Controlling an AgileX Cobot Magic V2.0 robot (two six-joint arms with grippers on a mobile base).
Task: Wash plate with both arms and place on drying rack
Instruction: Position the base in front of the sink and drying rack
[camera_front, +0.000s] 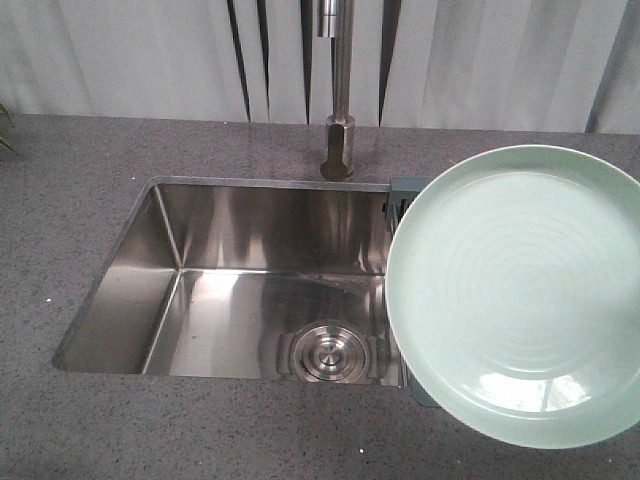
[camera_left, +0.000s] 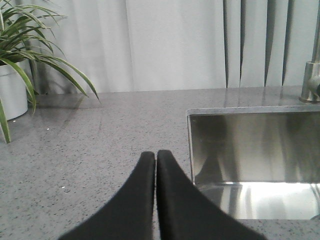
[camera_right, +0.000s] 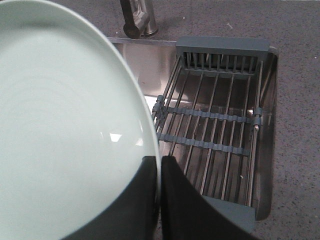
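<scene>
The round pale mint-green plate (camera_front: 515, 290) with a low raised rim hangs in the air over the right end of the stainless steel sink (camera_front: 250, 230), tilted, its ringed face turned toward the front camera; beneath it lies the drying rack (camera_right: 210, 114) of thin metal rods with grey-blue plastic ends, spanning that end of the basin. The right end effector (camera_right: 160, 161) pinches the plate by its rim, black fingers drawn to a narrow slit with the edge caught between them; the left end effector (camera_left: 156, 156) hovers over the grey speckled desk (camera_left: 100, 140) left of the sink, its fingers pressed together on nothing. The plate looks stiff and glazed (ceramic or melamine, I cannot tell which), so probably slick, more so when wet, and liable to chip against the steel tap (camera_front: 338, 130) or the rods; held at one edge it likely wants to swing, so the opposite rim seems the sound place for a second hold.
</scene>
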